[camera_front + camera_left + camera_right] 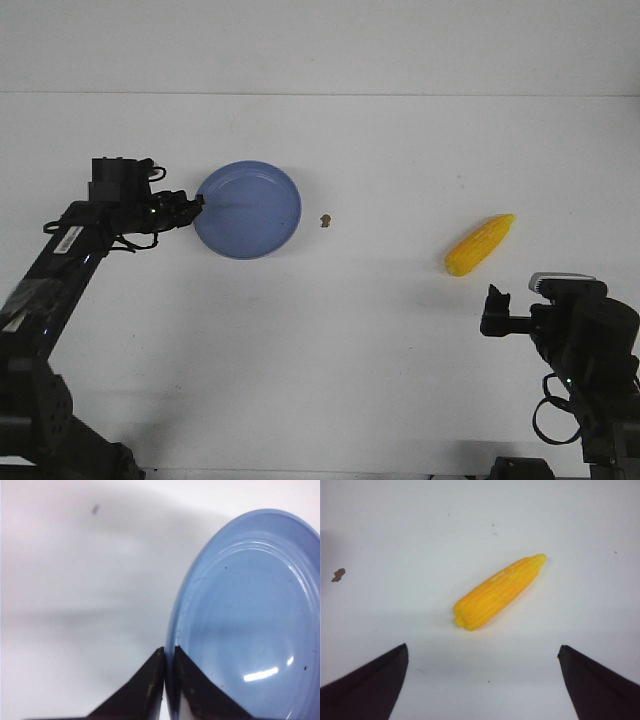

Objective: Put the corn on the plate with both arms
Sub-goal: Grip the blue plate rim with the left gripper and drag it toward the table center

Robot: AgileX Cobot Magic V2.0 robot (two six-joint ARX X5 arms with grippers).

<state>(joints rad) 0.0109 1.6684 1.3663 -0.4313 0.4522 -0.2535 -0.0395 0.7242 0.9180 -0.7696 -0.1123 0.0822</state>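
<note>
The periwinkle-blue plate point(250, 212) is held up above the white table left of centre. My left gripper point(197, 203) is shut on the plate's left rim; in the left wrist view the two black fingers point(169, 652) pinch the rim of the plate point(250, 615). The yellow corn point(479, 245) lies on the table at the right, tip pointing far-right. My right gripper point(494, 297) is open and empty, a little nearer than the corn. In the right wrist view the corn point(497, 592) lies ahead of the wide-open gripper point(482, 650).
A tiny brown speck point(325, 220) lies on the table between plate and corn; it also shows in the right wrist view point(338, 574). The table's far edge meets a white wall behind.
</note>
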